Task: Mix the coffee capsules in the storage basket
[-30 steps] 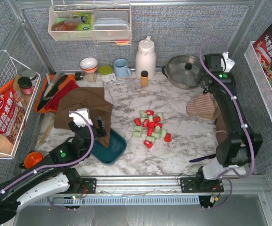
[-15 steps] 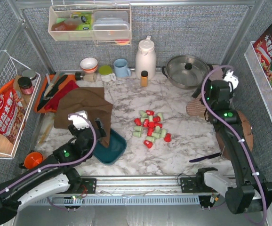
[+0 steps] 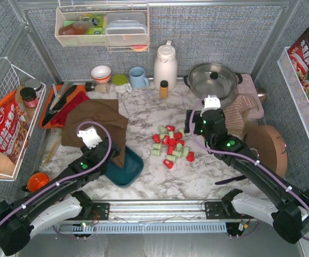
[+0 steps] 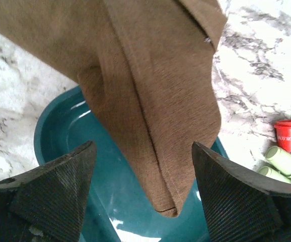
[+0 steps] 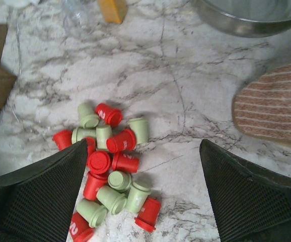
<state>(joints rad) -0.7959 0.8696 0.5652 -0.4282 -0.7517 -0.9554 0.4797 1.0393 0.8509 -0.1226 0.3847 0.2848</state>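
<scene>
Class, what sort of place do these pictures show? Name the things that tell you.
Likely a staged kitchen counter: marble-patterned worktop, steel pot, white thermos jug and blue mug at the back.

Tabletop [image 3: 144, 115] is that white-grey marble look, smooth with a slight sheen. The storage basket [image 4: 60, 136] is glossy teal plastic, with highlights all over it. Brown cloth [image 4: 150, 75] is matt, with a fine weave and a stitched hem. The coffee capsules [image 5: 101, 162] look like smooth plastic in red and mint, not very shiny. The lidded pot [image 3: 202, 83] is shiny metal. Pads [image 4: 236, 196] on the left gripper [image 4: 143, 161] are black, matt and finely ribbed. The striped mitt [image 5: 276, 106] looks like a ribbed knit.
</scene>
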